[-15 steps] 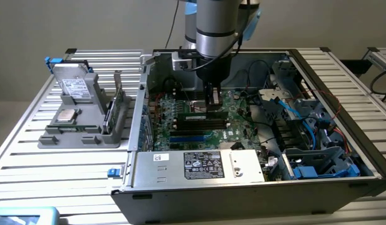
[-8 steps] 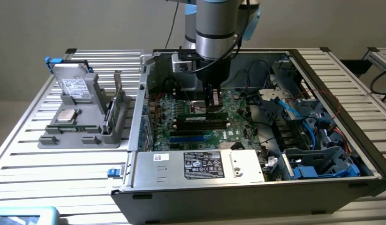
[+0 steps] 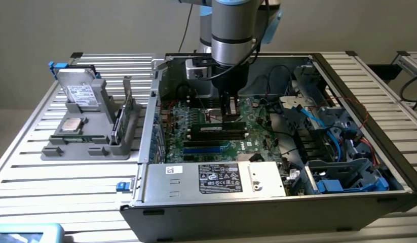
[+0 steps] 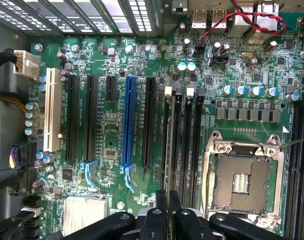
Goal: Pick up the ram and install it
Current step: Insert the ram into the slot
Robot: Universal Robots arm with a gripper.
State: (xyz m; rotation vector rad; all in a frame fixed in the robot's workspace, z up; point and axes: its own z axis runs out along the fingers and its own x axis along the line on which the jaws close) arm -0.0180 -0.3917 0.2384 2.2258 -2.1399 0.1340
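Pinching the ram (image 3: 220, 127) by its top edge, gripper (image 3: 228, 116) holds it upright, apparently aligning it with the memory slots (image 4: 187, 145).

Exterior view high and oblique over the computer case (image 3: 262, 218); wrist view close above the shared motherboard (image 4: 109, 127).

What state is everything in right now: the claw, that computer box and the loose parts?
claw: shut on the ram.
ram: upright on edge at the memory slots; whether it is seated is unclear.
computer case: open, lying on its side.
processor socket: empty.
processor chip: lying flat on the grey holder, outside the case.
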